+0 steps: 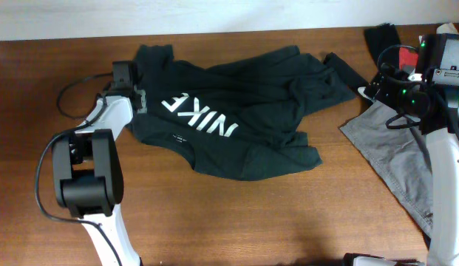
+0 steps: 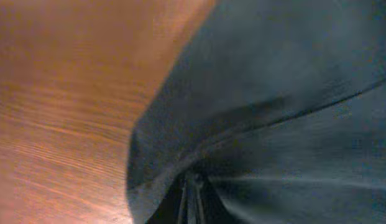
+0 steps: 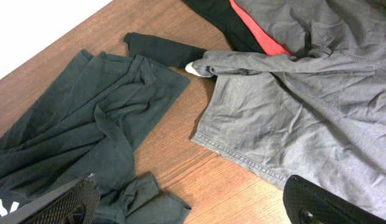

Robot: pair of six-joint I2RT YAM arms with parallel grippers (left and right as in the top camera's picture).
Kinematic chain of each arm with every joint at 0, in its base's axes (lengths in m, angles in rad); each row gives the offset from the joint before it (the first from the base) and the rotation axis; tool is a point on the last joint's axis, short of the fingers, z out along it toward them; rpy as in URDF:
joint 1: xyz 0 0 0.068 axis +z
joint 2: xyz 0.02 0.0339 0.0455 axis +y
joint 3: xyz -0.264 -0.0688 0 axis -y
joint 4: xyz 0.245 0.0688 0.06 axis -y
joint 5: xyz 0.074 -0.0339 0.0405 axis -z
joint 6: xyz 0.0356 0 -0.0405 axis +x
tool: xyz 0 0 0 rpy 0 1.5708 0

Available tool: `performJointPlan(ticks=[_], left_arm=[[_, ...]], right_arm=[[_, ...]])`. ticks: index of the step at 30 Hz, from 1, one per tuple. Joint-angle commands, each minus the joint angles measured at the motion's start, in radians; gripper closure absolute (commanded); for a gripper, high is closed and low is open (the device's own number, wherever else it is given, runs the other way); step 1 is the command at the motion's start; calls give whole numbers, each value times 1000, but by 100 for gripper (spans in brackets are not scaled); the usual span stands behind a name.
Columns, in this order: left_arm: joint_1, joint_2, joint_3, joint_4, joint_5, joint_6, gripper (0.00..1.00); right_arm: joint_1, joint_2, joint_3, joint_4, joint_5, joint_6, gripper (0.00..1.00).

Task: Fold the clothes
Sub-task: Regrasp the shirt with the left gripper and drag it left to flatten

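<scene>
- At frame left, the left tool [image 1: 137, 94] is clamped on the left edge of the dark T-shirt [image 1: 236, 137]. I'd call this the start of the first fold.
- In mid-frame the shirt lies crumpled on the worktop [image 1: 288, 222], white lettering up and its right side bunched. The next move calls for carrying the held edge across.
- At far right, the right tool [image 3: 193, 205] hangs wide open near the grey garment [image 3: 304, 106], gripping nothing.

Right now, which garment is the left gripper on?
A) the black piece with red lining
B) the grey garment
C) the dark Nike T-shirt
C: the left gripper pinches the edge of the dark Nike T-shirt; the grey garment lies off to the right.
</scene>
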Motion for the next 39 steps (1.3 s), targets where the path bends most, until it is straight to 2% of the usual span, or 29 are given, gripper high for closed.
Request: performJointPlan(ticks=[1, 3, 5, 7, 9, 11, 16, 23, 33, 39], left_arm=[[-47, -177, 60, -37, -3, -53, 88], [-74, -245, 60, -96, 51, -107, 86], [-110, -302, 60, -192, 181, -155, 87], [-148, -331, 60, -295, 331, -204, 100], [-190, -334, 60, -384, 459, -238, 99], [-238, -322, 54, -451, 523, -243, 99], [-373, -280, 13, -553, 528, -242, 99], [-524, -185, -29, -570, 468, -243, 99], [-537, -44, -31, -655, 451, -265, 99], [-531, 14, -56, -682, 363, -266, 99]], right_arm=[[-2, 3, 2, 0, 5, 0, 1], [-2, 3, 2, 0, 5, 0, 1], [-2, 3, 2, 0, 5, 0, 1], [-2, 3, 2, 0, 5, 0, 1], [-2, 3, 2, 0, 5, 0, 1], [-2, 3, 2, 0, 5, 0, 1], [-2, 3, 2, 0, 5, 0, 1], [-2, 4, 2, 0, 5, 0, 1], [-2, 3, 2, 0, 5, 0, 1], [-2, 4, 2, 0, 5, 0, 1]])
